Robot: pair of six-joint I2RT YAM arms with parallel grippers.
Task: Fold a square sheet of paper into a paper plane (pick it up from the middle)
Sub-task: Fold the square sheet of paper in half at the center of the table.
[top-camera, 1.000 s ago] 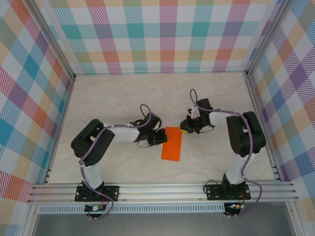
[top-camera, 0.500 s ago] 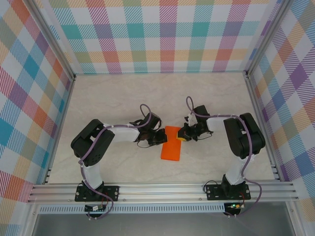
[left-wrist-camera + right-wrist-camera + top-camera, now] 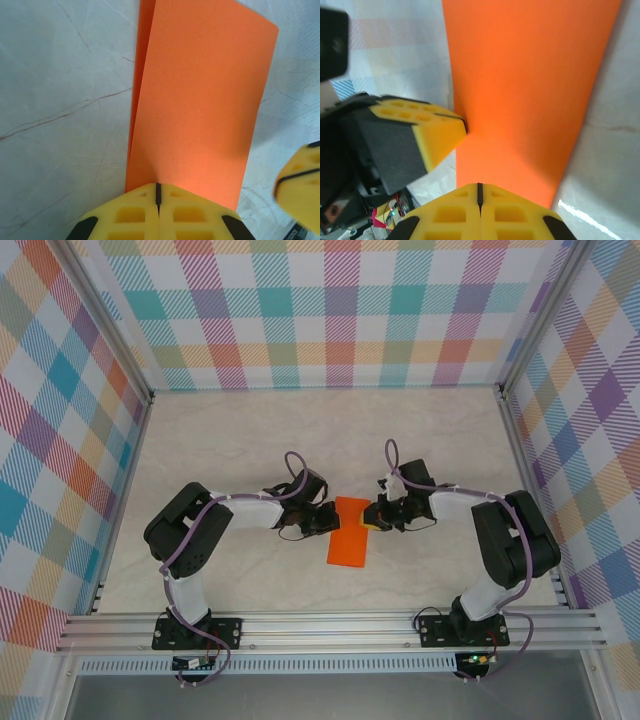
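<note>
1. A thin, bright orange sheet of paper, doubled over into a long narrow rectangle, is seen lying flat on the pale, marble-patterned table, about midway between the left and right edges and somewhat nearer the near edge than the far one.
2. Its long axis is laid from the far edge towards the near edge, with the near end turned slightly to the left; no pointed end is shown, both short ends being square.
3. In the left wrist view two layers of the paper can be made out along one long edge, slightly parted.
4. The left gripper is placed at the paper's left long edge, its yellow fingers pressed together, tips meeting on the sheet.
5. The right gripper is set at the opposite long edge, towards the far end, its fingers likewise closed together against the paper.
6. Whether either pair of tips pinches the sheet or merely rests on it cannot be told for certain; resting appears likelier.
</note>
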